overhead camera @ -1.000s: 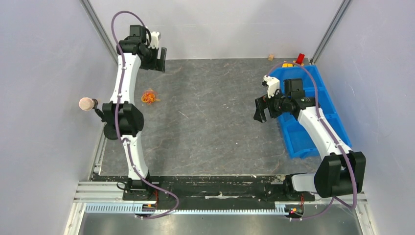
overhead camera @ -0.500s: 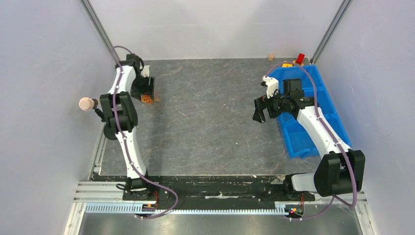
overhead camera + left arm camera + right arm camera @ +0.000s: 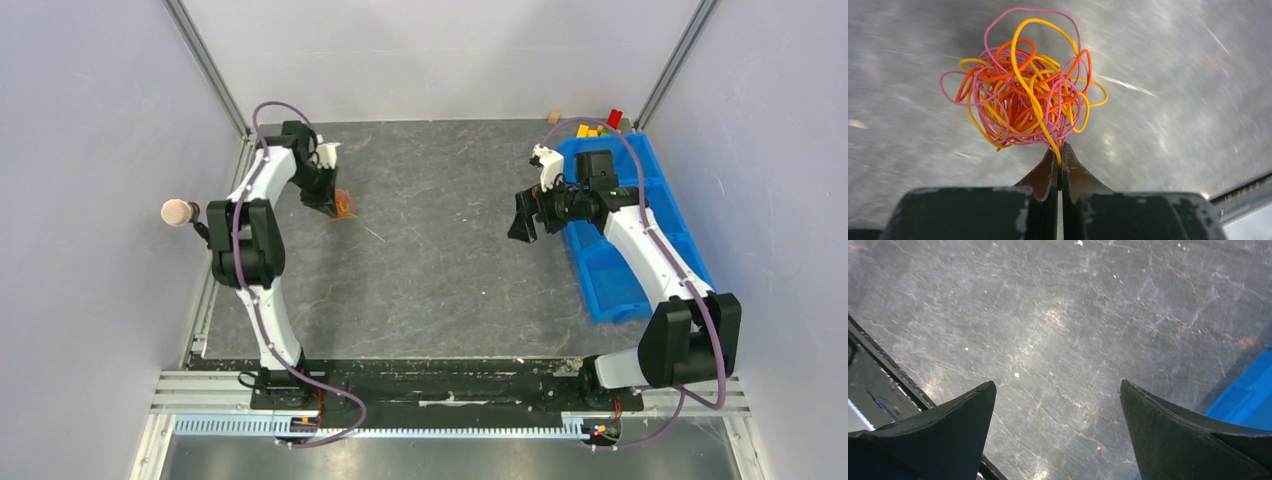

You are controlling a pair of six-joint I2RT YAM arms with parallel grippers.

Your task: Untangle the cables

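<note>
We're pinching one yellow strand at the edge of the cables point(image 3: 1023, 85) with the left claw point(image 3: 1061, 147), pressed tight together, over the left side of the table point(image 3: 450, 260). The right claw point(image 3: 1058, 390) is hanging spread wide and empty, well apart. We're probably wanting it on a loose outer loop, not the dense middle.

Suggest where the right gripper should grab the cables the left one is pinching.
The big yellow loop jutting from the cables' far side, opposite the left gripper's pinch. It stands clear of the dense core; the open right gripper could likely come from the table's middle.
</note>
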